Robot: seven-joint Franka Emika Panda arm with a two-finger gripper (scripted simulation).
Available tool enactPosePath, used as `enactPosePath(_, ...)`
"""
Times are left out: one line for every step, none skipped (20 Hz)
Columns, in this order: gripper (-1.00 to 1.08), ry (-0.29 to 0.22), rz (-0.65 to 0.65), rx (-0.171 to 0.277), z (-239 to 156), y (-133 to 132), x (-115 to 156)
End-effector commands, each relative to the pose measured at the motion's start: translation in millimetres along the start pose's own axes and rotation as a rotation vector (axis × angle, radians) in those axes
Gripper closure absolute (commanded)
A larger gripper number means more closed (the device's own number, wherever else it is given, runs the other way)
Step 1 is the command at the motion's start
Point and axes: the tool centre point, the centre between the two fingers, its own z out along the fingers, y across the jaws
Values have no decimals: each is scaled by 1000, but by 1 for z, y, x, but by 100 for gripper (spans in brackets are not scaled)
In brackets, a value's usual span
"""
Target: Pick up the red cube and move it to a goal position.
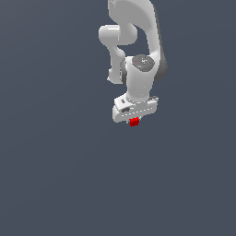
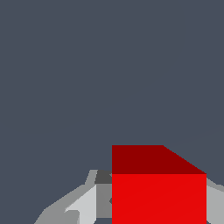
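Observation:
The red cube (image 1: pixel 134 122) is a tiny bright red block sitting right under the white hand of the arm, near the middle of the exterior view. My gripper (image 1: pixel 133 120) is shut on it, and the hand hides most of the fingers from that view. In the wrist view the red cube (image 2: pixel 158 192) fills the space between the grey fingers (image 2: pixel 103 199), one pressed to each side. I see no marker for a goal position in either view.
A plain dark grey-blue surface (image 1: pixel 55 175) fills both views around the arm. The white arm links (image 1: pixel 138 41) rise behind the hand toward the exterior view's top edge. Nothing else shows.

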Motion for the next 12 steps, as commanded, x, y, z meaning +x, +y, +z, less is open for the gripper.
enactPosePath(108,1,-1,0,-26,0,-4)
enactPosePath(108,1,-1,0,-36,0,-6)
enactPosePath(108,1,-1,0,-45,0,-7)
enactPosePath(108,1,-1,0,-54,0,-8)
enactPosePath(108,1,-1,0,-62,0,-10)
enactPosePath(108,1,-1,1,-71,0,-11)
enactPosePath(108,1,-1,1,-78,0,-12)
enactPosePath(108,1,-1,1,-85,0,-13)
enactPosePath(108,1,-1,1,-92,0,-13)
enactPosePath(108,1,-1,1,-98,0,-14)
enactPosePath(108,1,-1,1,-103,0,-15)
enactPosePath(108,1,-1,1,-108,0,-15)
